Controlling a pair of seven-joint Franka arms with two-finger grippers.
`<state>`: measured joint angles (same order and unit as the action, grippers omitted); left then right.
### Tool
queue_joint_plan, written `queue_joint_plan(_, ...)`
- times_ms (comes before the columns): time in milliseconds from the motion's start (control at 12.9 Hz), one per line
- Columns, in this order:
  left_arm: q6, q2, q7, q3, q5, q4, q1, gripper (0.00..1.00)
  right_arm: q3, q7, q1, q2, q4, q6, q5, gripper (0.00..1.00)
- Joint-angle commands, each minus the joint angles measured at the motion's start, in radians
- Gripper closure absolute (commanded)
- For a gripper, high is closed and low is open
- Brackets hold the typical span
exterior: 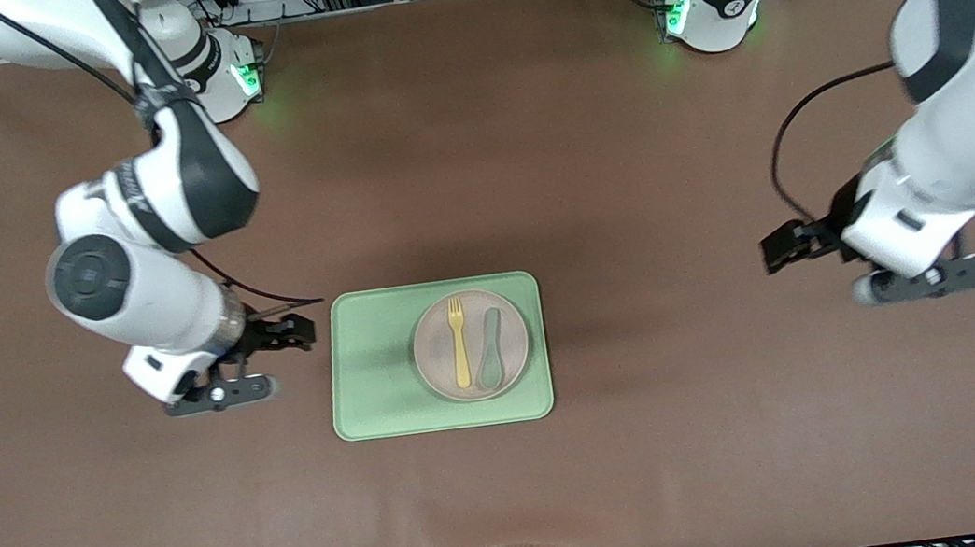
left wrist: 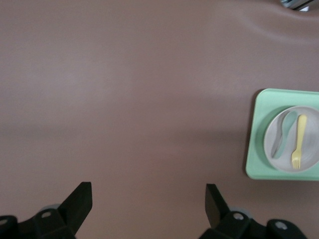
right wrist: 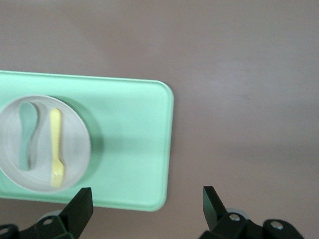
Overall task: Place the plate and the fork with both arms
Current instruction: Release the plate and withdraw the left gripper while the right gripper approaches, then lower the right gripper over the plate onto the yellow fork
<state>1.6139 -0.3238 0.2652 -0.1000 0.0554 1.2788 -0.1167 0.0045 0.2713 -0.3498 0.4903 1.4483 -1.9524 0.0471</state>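
**Both claws released, fork on plate**

Right claw [exterior: 292, 329] hangs spread beside the tray [exterior: 377, 363], over bare surface [exterior: 472, 153]. Left claw [exterior: 776, 250] gapes wide, well apart. The fork [exterior: 459, 341] lies on the plate [exterior: 433, 348] beside a spoon [exterior: 490, 348], inside the tray.

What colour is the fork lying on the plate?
Pastel yellow. The fork shows best in the right wrist view, beside a teal spoon on the plate.

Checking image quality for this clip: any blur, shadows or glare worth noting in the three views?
Front view: sharp, soft arm shadows on the table, no glare. Left wrist view: plate and tray slightly soft, cut by the frame edge. Right wrist view: fork mildly blurred.
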Motion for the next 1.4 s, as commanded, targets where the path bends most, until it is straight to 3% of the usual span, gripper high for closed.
queue_joint_plan(0, -0.090, 0.109, -0.011, -0.014, -0.020, 0.059, 0.041, 0.00, -0.008, 0.038, -0.066, 0.129, -0.152, -0.003, 0.013, 0.06)
queue_joint_plan(155, -0.101, 0.150, -0.012, -0.014, -0.019, 0.071, 0.072, 0.00, -0.009, 0.086, -0.106, 0.192, -0.201, -0.016, 0.011, 0.08)
queue_joint_plan(388, -0.104, 0.270, -0.015, -0.014, -0.019, 0.195, 0.109, 0.00, -0.012, 0.199, -0.182, 0.272, -0.201, -0.134, 0.004, 0.10)
queue_joint_plan(465, -0.109, 0.276, -0.021, -0.015, -0.020, 0.188, 0.124, 0.00, -0.012, 0.216, -0.195, 0.292, -0.201, -0.164, -0.001, 0.15)
queue_joint_plan(698, -0.109, 0.272, -0.109, -0.010, -0.041, 0.168, 0.170, 0.00, -0.017, 0.220, -0.235, 0.347, -0.204, -0.211, -0.007, 0.49)
queue_joint_plan(931, -0.111, 0.278, -0.224, -0.009, -0.040, 0.171, 0.192, 0.00, -0.017, 0.232, -0.251, 0.379, -0.203, -0.220, -0.022, 0.46)
queue_joint_plan(1318, -0.140, 0.302, -0.146, -0.018, -0.034, 0.183, 0.190, 0.00, -0.017, 0.285, -0.282, 0.422, -0.200, -0.260, -0.067, 0.46)
